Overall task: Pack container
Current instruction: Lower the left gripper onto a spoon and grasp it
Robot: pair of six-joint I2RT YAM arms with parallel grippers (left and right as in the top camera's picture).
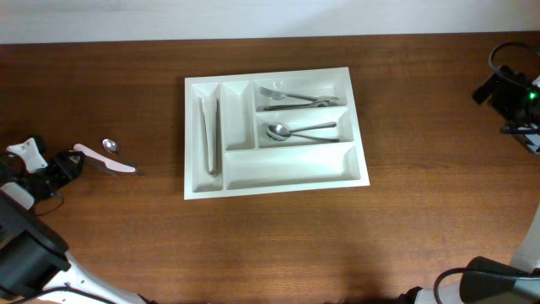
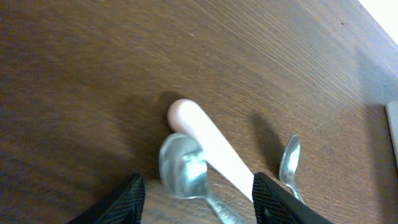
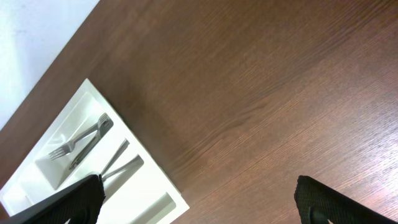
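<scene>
Brown wooden tabletop (image 1: pixel 422 211) held the large white plastic cutlery tray (image 1: pixel 287 160), partly filled, mid-table; well left of it the left gripper (image 2: pixel 202 202), fingers spread, bracketed a small steel spoon (image 2: pixel 181 167) and pink plastic handle (image 2: pixel 208 146), apparently mid-pick, next needing closure.

The table (image 1: pixel 101 76) was dark reddish-brown wood with fine, streaked grain, the wall (image 1: pixel 253 17) behind it off-white, and the container (image 1: pixel 287 165) plain glossy white, the cutlery (image 1: pixel 295 131) in it silver-grey metal. A loose handle (image 2: pixel 214 149) was pale pink and unpatterned, and the spoon (image 2: pixel 181 168) against it was shiny silver with brown reflections. The left gripper (image 2: pixel 198 202) and right gripper (image 3: pixel 199 205) both had matt black fingers (image 2: pixel 127 200), and a small light (image 1: pixel 532 95) on the right arm's black body glowed green
</scene>
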